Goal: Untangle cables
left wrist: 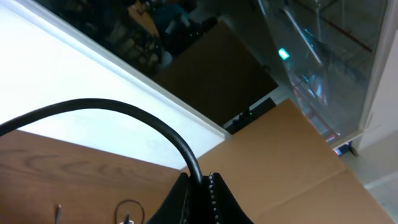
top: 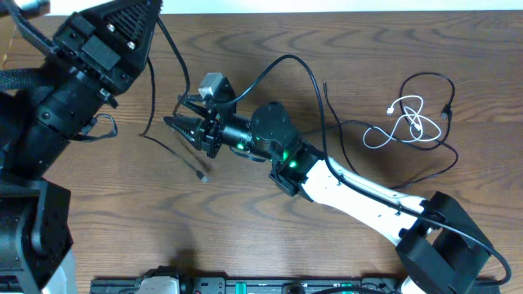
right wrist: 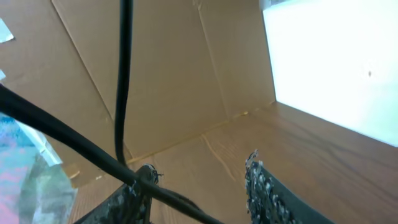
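The left end effector (left wrist: pixel 200 183) is seen fully closed. A black cable (top: pixel 176 153) appears to be pinched at its tips and held raised toward the desk's far-left corner. One strand is judged to drop from there to the desk (top: pixel 245 237) left of centre. On the desk it lies diagonally, its long axis running from the left-edge side toward the near edge, and its plug (top: pixel 204 175) points near-right.

The right end effector (top: pixel 173 112) is stretched leftward past the desk's middle, with its fingers parted about halfway. In the right wrist view a black strand is laid across one finger, but nothing is pinched between the two. That strand sits right at the mouth of this end effector, so the right arm is judged the nearer for the coming grasp.

The white cable (top: pixel 404 122) and the second black cable (top: pixel 445 106) are looped together near the right edge, well apart from both end effectors.
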You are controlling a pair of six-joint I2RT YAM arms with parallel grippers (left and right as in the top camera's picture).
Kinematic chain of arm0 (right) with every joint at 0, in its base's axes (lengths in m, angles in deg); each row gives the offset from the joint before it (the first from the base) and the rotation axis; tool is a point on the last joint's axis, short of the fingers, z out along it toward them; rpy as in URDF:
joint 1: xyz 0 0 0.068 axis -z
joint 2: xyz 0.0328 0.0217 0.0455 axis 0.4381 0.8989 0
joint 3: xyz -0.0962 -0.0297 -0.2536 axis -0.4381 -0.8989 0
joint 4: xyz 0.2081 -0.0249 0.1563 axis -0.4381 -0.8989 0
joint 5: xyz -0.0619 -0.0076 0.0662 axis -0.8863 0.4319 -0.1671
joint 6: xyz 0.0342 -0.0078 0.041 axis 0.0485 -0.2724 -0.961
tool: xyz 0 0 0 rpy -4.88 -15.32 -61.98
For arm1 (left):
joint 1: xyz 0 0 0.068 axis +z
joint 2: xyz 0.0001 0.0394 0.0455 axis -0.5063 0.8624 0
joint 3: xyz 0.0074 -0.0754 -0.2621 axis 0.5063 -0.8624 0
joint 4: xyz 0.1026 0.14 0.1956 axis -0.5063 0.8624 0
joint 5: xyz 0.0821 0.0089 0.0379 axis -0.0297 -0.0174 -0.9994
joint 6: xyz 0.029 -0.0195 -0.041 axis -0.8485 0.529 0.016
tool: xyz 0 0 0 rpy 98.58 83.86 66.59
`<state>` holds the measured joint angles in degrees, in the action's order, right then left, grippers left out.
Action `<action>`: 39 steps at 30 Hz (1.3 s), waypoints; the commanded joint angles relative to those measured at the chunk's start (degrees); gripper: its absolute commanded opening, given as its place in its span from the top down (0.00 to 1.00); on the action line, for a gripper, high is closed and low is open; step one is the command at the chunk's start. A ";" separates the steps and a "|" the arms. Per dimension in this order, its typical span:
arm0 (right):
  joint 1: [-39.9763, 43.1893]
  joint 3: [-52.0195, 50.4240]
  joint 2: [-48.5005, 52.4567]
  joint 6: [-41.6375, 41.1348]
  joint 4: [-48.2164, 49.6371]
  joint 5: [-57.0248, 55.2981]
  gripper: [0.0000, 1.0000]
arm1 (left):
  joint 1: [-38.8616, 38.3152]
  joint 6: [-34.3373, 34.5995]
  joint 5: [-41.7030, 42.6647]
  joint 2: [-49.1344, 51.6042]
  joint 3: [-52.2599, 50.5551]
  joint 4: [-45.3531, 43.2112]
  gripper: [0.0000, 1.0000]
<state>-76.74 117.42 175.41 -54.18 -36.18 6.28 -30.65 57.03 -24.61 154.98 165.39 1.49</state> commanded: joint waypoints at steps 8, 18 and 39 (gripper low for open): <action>-0.28 0.61 0.09 0.87 1.01 -3.72 0.67 | -0.24 2.16 4.31 -0.09 0.09 -0.26 0.93; -0.24 2.12 0.09 1.95 1.36 -4.26 0.99 | -0.24 2.36 5.35 -0.09 0.09 -0.26 0.93; 9.44 2.29 -8.83 -2.10 -19.43 -4.57 0.99 | 1.55 -13.42 -46.12 1.44 0.09 13.64 0.92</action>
<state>-68.85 118.89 172.85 -55.58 -54.85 2.48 -29.42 48.11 -50.29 155.44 165.37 12.77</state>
